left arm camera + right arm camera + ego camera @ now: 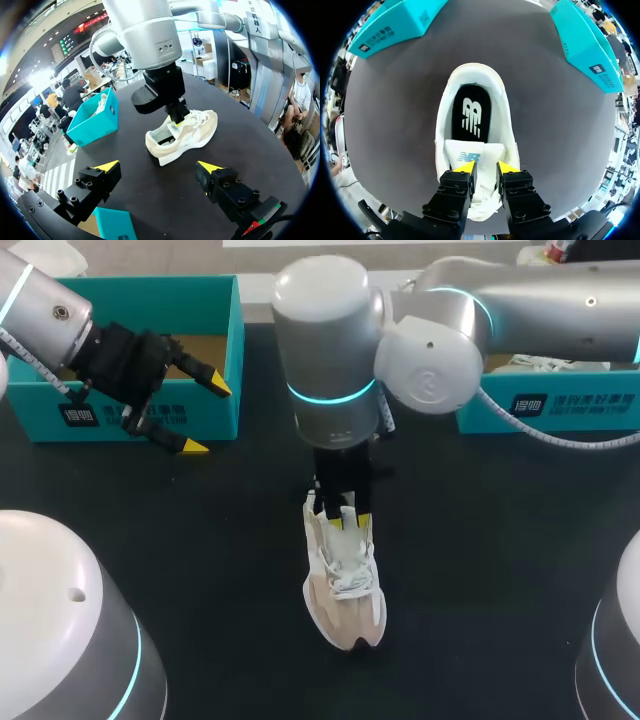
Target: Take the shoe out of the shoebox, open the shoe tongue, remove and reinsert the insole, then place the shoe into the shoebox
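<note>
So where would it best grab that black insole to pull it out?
At the heel end of the insole, coming straight down through the opening of the shoe. That end lies bare and faces up, while the toe end runs hidden under the tongue. Likely best to pinch its rear edge and peel upward.

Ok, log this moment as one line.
shoe on table | right tool shut on tongue | insole inside shoe | left tool open, by shoebox
</note>
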### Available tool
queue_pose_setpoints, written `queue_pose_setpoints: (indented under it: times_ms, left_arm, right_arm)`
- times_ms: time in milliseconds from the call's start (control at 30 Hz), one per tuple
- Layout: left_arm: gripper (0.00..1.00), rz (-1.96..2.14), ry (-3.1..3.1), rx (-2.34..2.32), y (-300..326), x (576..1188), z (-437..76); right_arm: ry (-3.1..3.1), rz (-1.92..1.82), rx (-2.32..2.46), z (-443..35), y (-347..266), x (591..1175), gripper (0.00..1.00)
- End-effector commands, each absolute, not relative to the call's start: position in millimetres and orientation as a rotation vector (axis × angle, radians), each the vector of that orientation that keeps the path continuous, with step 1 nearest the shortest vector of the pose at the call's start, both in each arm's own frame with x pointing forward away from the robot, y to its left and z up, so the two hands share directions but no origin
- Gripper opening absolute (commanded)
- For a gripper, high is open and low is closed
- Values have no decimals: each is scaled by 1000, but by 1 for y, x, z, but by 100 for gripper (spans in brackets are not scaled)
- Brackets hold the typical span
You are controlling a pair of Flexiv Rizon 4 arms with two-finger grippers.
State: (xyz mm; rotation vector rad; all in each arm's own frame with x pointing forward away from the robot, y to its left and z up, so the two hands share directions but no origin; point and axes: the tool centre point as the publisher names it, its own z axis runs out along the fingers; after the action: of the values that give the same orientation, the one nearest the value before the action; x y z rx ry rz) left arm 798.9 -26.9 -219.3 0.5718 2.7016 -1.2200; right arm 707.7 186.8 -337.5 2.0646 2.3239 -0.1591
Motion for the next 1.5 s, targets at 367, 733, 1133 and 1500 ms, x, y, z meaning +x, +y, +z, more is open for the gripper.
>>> queue_pose_setpoints:
  times_ms: [367,733,1133,1500]
  left_arm:
    - [100,-1217,2705,574,-27,799,-220]
    - [100,-1217,2705,574,-27,799,-220]
    - [100,-1217,2705,574,-27,799,-220]
    - [100,-1217,2705,574,-27,799,-220]
  right_arm:
    - [2433,112,1424,-287,187,741,100]
    - [2348,117,1466,-283,183,744,100]
    - [2926,35,134,-274,191,777,100]
    - [3012,-310,-412,-288,176,802,100]
